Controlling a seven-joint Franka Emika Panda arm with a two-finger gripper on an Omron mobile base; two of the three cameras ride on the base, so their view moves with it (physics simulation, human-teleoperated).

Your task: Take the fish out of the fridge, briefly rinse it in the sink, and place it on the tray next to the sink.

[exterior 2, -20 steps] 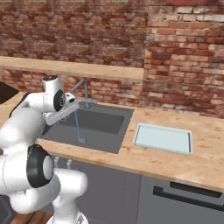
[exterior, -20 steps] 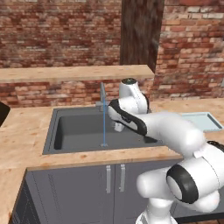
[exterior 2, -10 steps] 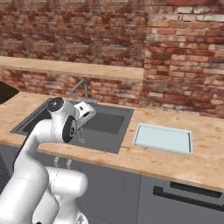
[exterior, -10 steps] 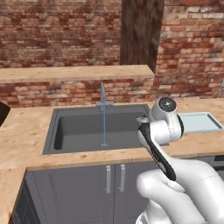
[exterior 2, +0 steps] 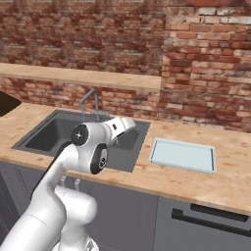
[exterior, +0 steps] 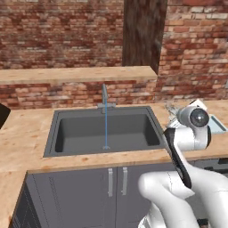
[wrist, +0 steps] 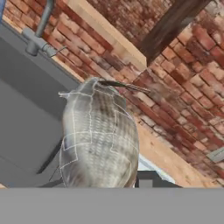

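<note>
The pincer (wrist: 131,183) is clamped on the fish (wrist: 98,135), a grey scaled body that juts straight out ahead of the hand camera, with 1 dark finger tip (wrist: 151,178) showing beside its base. In the right base view the hand sits over the right end of the sink (exterior 2: 44,139), near the basin's edge that faces the tray (exterior 2: 182,155). Water runs in a thin blue stream from the tap (exterior: 105,99) down to the middle of the basin floor, well to the left of the hand. The rinse looks finished and the carry to the tray seems to be the step in hand. The next move calls for swinging the fish right across the strip of counter (exterior 2: 147,174), lowering it inside the tray's low rim, then parting the pincer.
</note>
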